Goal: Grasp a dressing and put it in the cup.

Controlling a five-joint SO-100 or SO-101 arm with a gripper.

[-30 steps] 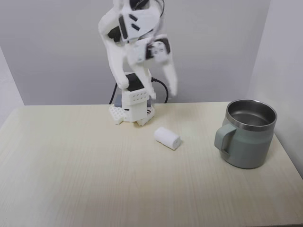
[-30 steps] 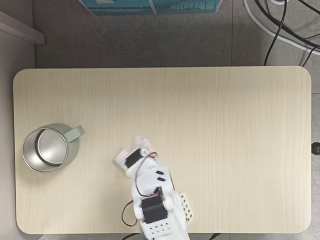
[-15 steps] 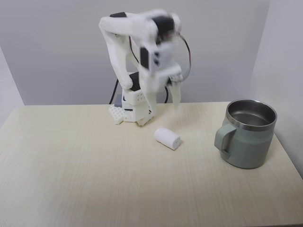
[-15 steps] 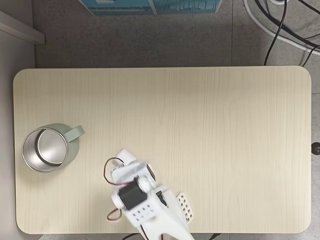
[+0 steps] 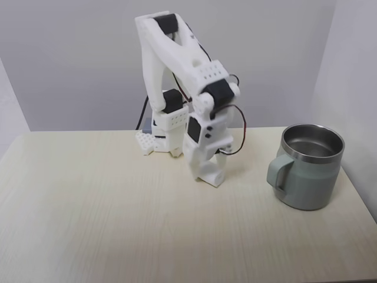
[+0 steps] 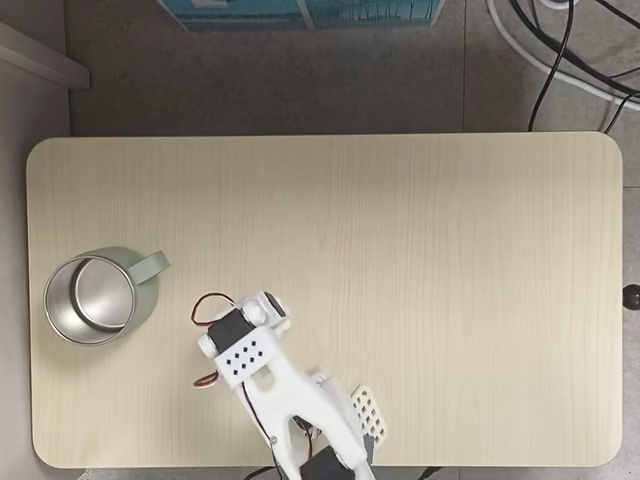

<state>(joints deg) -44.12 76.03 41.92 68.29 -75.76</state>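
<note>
Your table (image 5: pixel 88 224) is pale wood against a grey wall, with cables on the floor beyond it. The cup (image 5: pixel 309 168) stands empty, well to the gripper's right in the front fixed view. The gripper (image 5: pixel 213 174) is down where the dressing lies, hiding it; I cannot tell its opening. Grasping and dropping remain.

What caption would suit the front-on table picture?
White arm's gripper lowered to the table over the dressing, beside a green cup.
</note>
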